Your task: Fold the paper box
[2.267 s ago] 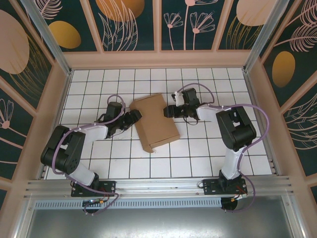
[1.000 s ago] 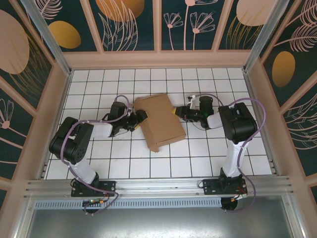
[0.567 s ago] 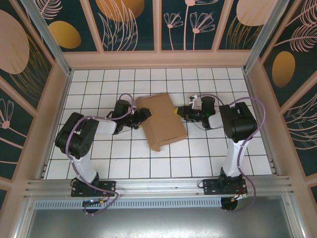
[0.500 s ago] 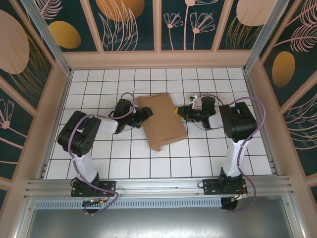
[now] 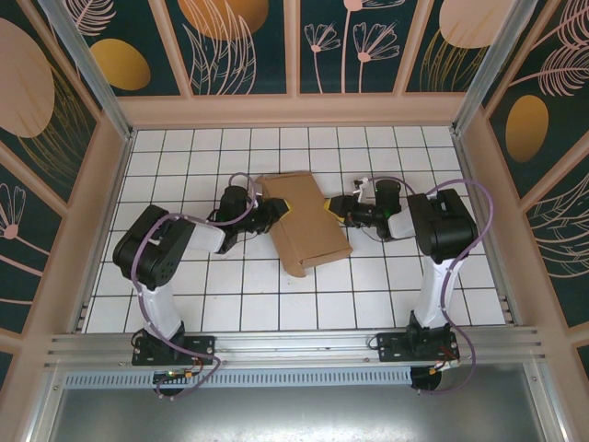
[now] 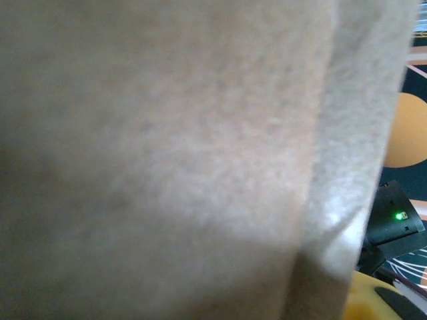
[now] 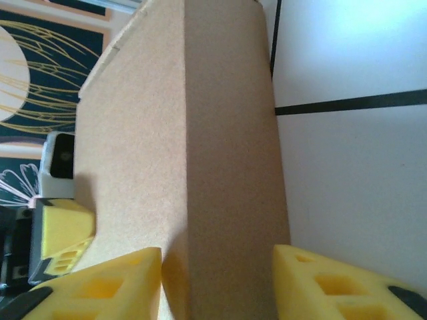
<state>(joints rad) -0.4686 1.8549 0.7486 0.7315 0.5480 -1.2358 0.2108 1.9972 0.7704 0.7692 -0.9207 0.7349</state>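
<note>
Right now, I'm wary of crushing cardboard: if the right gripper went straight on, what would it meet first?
The paper box: its side wall sits between the fingers of the right gripper, so it would probably meet more cardboard at once.

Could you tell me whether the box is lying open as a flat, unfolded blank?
No: the top view shows the box closed up as a rectangular block, with a side wall visible along its near edge.
</note>
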